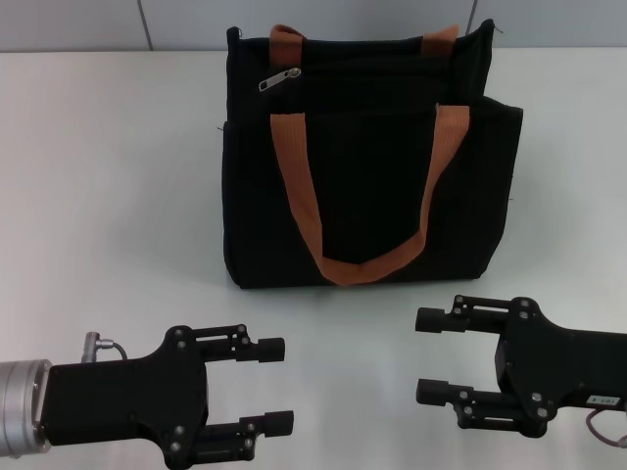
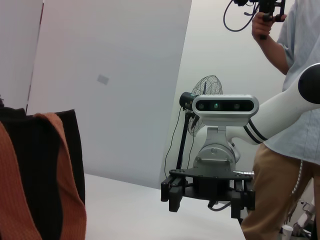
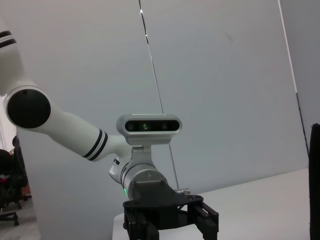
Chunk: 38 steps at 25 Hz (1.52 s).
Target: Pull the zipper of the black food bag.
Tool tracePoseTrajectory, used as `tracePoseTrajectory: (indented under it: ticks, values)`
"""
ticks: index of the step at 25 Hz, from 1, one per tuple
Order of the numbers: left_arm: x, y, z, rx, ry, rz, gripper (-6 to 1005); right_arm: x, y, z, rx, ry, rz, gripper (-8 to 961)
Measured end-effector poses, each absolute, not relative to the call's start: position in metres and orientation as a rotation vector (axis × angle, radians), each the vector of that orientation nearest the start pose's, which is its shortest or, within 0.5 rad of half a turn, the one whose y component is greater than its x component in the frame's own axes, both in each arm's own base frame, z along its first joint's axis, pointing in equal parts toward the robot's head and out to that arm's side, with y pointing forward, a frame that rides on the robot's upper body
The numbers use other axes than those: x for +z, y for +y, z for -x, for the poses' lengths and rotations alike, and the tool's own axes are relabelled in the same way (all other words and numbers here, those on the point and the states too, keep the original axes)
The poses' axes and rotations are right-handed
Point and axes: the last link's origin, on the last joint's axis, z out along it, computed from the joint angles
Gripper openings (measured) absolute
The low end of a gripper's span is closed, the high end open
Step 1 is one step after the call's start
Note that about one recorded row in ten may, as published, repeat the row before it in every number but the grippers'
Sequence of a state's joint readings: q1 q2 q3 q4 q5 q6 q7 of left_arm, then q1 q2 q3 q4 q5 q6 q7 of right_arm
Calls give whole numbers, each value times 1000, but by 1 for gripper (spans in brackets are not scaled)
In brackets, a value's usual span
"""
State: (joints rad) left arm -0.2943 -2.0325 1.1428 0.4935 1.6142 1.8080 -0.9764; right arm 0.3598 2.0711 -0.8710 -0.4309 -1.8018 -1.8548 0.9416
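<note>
The black food bag (image 1: 367, 162) stands upright at the middle of the white table, one orange-brown handle toward me, the other at the back. The zipper (image 1: 279, 78), a small silver pull tab, lies at the left end of the bag's top zip line. My left gripper (image 1: 276, 384) is open and empty at the near left, well short of the bag. My right gripper (image 1: 421, 355) is open and empty at the near right, also apart from the bag. The left wrist view shows the bag's side (image 2: 30, 165) and the right gripper (image 2: 207, 192) farther off. The right wrist view shows the left gripper (image 3: 170, 220).
The white table (image 1: 108, 196) runs to a wall behind the bag. In the left wrist view a person (image 2: 290, 125) stands beyond the table with a fan (image 2: 205, 90) behind.
</note>
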Motion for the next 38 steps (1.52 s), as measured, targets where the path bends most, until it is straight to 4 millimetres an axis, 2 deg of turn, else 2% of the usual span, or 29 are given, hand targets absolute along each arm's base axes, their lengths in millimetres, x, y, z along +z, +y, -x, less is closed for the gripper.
tracePoseTrajectory:
  ticks: [14, 15, 16, 17, 19, 20, 21, 23, 24, 25, 27, 28, 30, 33, 35, 38]
  values:
    - [-26, 223, 277, -1099, -332, 2850, 651, -31, 231, -270, 1130, 314, 2846, 663]
    - [-22, 227, 278, -1117, -335, 2774, 650, -31, 232, -270, 1130, 314, 2843, 663]
    - [-22, 227, 278, -1117, -335, 2774, 650, -31, 232, -270, 1130, 314, 2843, 663]
    - [-15, 232, 282, -1149, -347, 2644, 650, -31, 232, -270, 1131, 314, 2842, 662]
    - [-9, 235, 285, -1179, -357, 2543, 650, -31, 232, -270, 1131, 314, 2841, 662]
    - [2, 241, 290, -1241, -372, 2341, 650, -31, 232, -269, 1134, 308, 2838, 662]
    - [2, 241, 290, -1241, -372, 2341, 649, -31, 232, -269, 1134, 308, 2838, 662]
    - [9, 250, 294, -1254, -382, 2185, 649, -32, 232, -269, 1139, 305, 2832, 662]
    - [12, 256, 297, -1240, -393, 2119, 649, -32, 233, -268, 1141, 304, 2832, 661]
    - [14, 275, 303, -1183, -439, 2022, 649, -33, 233, -267, 1143, 299, 2835, 661]
    - [11, 291, 303, -1131, -466, 2019, 648, -33, 234, -267, 1144, 298, 2836, 661]
    - [11, 291, 303, -1131, -466, 2019, 648, -34, 234, -267, 1145, 299, 2836, 661]
    - [4, 309, 295, -1071, -459, 2095, 648, -34, 233, -267, 1148, 307, 2832, 662]
    - [0, 318, 288, -1038, -446, 2155, 647, -34, 233, -268, 1148, 316, 2829, 663]
    - [-7, 328, 276, -990, -406, 2267, 647, -36, 232, -269, 1144, 334, 2824, 663]
    - [-11, 331, 268, -962, -356, 2333, 646, -37, 231, -270, 1145, 343, 2822, 663]
